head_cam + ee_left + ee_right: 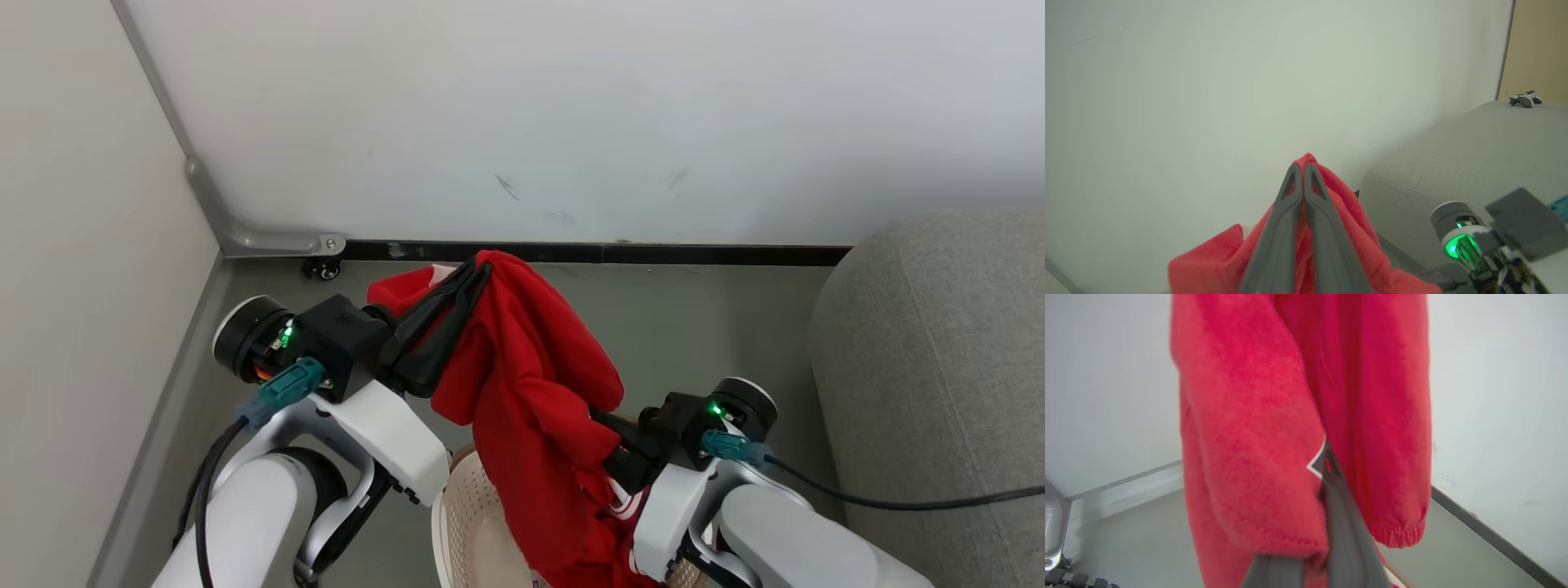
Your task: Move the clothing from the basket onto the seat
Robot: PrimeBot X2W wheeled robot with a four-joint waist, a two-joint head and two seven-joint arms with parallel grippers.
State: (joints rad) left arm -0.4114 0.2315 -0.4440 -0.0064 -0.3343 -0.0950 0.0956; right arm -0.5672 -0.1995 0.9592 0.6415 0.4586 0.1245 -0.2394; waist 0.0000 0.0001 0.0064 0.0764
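A bright red garment (531, 392) hangs lifted above the basket (469, 523), whose cream perforated wall shows at the bottom. My left gripper (478, 269) is shut on the clothing's top edge, fingers (1302, 212) pressed together with red fabric (1355, 228) around them. My right gripper (604, 429) reaches into the hanging cloth lower down and is shut on a fold of it; in the right wrist view a grey finger (1343, 522) disappears into the red sleeve (1257, 457). White striped trim (624, 508) shows near the basket. The grey seat (939, 376) stands to the right.
A white wall (571, 122) with a dark baseboard runs close behind. A side panel (82, 286) closes the left corner, with a small caster (322, 268) at its foot. A game controller (1525, 99) lies on the far part of the sofa. Grey floor lies between basket and sofa.
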